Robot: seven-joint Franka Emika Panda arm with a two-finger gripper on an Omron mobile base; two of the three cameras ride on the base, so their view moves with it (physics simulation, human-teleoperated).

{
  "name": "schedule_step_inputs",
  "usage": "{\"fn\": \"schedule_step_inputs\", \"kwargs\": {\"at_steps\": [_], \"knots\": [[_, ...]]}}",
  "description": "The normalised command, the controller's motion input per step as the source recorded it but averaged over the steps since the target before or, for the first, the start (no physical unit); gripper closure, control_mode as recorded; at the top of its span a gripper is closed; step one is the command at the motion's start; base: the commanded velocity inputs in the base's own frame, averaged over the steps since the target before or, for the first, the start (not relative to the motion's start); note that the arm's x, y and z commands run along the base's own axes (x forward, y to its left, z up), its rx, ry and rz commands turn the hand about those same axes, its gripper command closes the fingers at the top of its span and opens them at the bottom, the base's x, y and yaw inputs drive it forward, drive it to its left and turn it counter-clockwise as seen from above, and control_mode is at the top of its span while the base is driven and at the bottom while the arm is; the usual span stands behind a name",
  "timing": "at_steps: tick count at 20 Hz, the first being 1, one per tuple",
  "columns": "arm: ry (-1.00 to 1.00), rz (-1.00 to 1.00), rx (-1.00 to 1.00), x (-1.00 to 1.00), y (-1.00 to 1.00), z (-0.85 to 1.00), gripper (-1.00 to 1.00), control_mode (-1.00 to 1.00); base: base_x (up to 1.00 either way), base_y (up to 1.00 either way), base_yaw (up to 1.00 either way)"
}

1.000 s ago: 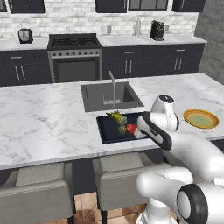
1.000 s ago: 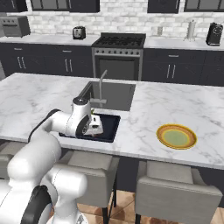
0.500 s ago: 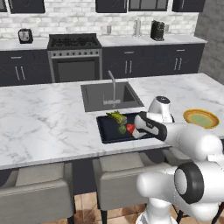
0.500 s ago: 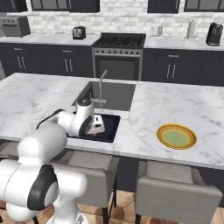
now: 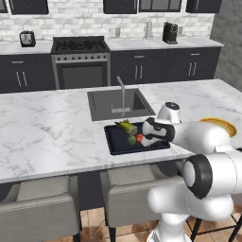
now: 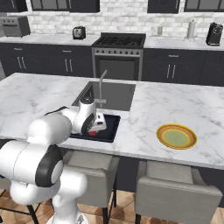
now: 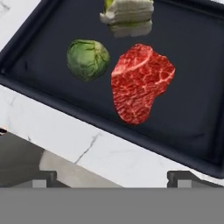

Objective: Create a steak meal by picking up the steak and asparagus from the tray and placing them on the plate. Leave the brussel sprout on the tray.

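We see even, soft rendered light in all views, no single strong source, no hard glare. Base views are bright and a bit soft/low-res; the marble counter reads pale, nearly washed, w/ a faint sheen. Dark cabinets at back hold detail but stay flat. Under the counter it's dimmer; the stools sit in shade. The sink basin looks mid-grey, lightly shadowed inside. Hand view is sharper: steak texture crisp, brussel sprout slightly soft at edges. Black tray shows dim mirror-like reflections below the asparagus. No noticeable edge distortion or motion blur.
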Motion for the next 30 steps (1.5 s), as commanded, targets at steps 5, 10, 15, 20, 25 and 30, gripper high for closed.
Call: {"fn": "schedule_step_inputs", "kwargs": {"at_steps": [5,10,15,20,25,30], "knots": [[0.0,0.0,0.0,0.27,0.0,-0.17,-1.0,-1.0,0.0,0.0,0.0],[0.0,0.0,0.0,0.32,0.05,-0.22,-1.0,-1.0,0.0,0.0,0.0],[0.01,0.0,0.0,0.34,0.02,-0.25,-1.0,-1.0,0.0,0.0,0.0],[0.01,0.0,0.0,0.35,0.0,-0.22,-1.0,-1.0,0.0,0.0,0.0],[0.04,0.0,0.0,0.34,0.0,-0.25,-1.0,-1.0,0.0,0.0,0.0],[0.08,0.0,0.0,0.19,0.0,-0.35,-1.0,-1.0,0.0,0.0,0.0]]}}
